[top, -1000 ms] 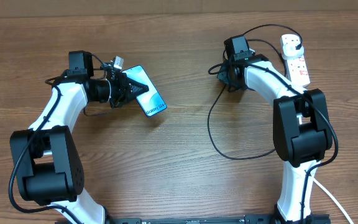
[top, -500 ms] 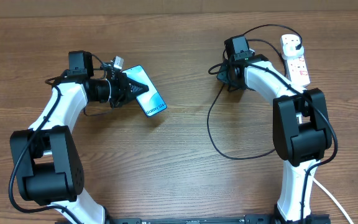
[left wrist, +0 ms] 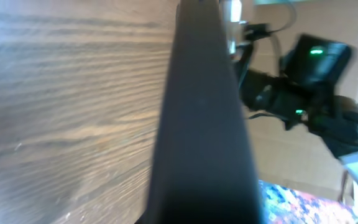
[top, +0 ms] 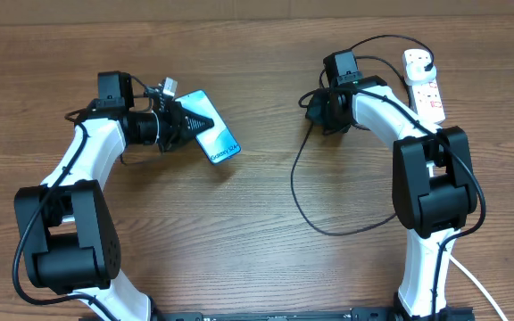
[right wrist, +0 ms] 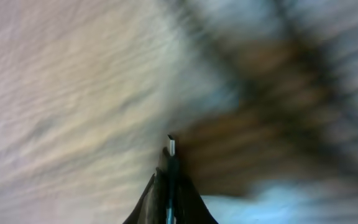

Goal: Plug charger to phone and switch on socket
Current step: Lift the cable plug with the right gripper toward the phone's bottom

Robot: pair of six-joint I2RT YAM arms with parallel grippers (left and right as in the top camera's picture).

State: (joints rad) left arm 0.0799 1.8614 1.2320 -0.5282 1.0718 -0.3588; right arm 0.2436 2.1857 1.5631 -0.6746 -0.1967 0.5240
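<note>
In the overhead view my left gripper (top: 188,125) is shut on the phone (top: 216,139), holding it well above the table with its blue-teal screen facing up. From the left wrist the phone (left wrist: 204,124) shows edge-on as a dark bar. My right gripper (top: 314,107) is shut on the charger's connector end; the tip (right wrist: 171,146) sticks out between the closed fingers (right wrist: 157,196). The thin black charger cable (top: 298,183) loops across the table and runs back to its plug (top: 426,59) in the white socket (top: 425,87) at the far right.
The thick white cord (top: 471,281) runs off the front right corner. The right arm's base (top: 360,313) stands below the socket, and the left arm's base (top: 65,236) at the front left. The cable loop lies between the two arms.
The right gripper has shut on the connector end and moved slightly left, dragging the cable loop left with it. The phone in the left gripper has shifted slightly.
</note>
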